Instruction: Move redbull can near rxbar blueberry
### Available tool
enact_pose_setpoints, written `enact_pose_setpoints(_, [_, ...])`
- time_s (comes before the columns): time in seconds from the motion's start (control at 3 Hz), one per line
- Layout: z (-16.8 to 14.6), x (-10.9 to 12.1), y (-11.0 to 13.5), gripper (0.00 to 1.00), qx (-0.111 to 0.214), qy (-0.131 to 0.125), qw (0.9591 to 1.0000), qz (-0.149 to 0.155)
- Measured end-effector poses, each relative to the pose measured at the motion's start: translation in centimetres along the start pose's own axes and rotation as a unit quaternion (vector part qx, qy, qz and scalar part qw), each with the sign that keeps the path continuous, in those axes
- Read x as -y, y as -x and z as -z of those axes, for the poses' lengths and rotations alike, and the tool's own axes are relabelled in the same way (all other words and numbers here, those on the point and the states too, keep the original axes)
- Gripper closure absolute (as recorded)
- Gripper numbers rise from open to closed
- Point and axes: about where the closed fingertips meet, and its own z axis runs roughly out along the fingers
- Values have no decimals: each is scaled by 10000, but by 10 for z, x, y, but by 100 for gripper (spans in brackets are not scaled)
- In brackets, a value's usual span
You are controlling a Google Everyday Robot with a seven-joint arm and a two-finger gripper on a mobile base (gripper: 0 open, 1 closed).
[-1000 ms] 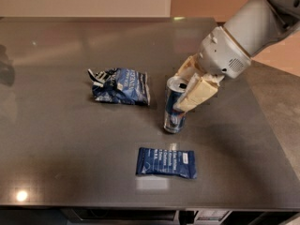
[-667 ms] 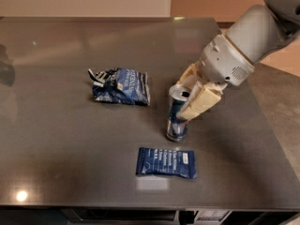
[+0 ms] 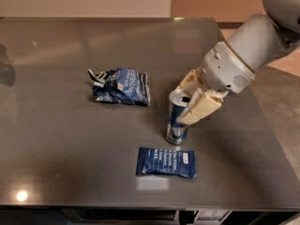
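The redbull can (image 3: 176, 125) stands upright on the dark table, blue and silver with an open silver top. The gripper (image 3: 192, 97) comes in from the right and is opening around the can's upper part, one cream finger (image 3: 201, 109) in front of it and one behind. The rxbar blueberry (image 3: 166, 162) lies flat just below the can, a dark navy wrapper with white text and a small white label. The can's base is a short gap above the bar's top edge.
A wrinkly blue-and-white chip bag (image 3: 120, 86) lies left of the can. The grey arm (image 3: 248, 50) reaches in from the upper right. The table's front edge (image 3: 140, 206) runs just below the bar, and its right edge is near the arm.
The gripper has carried the can toward the front of the table, closer to the bar. The bar and chip bag have not moved.
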Motion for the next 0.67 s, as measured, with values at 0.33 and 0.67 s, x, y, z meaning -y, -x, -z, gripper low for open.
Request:
enact_pose_setpoints(0.33, [0, 1, 2, 14, -5, -12, 10000, 14])
enact_pose_setpoints(0.67, [-1, 1, 4, 0, -7, -28, 10000, 29])
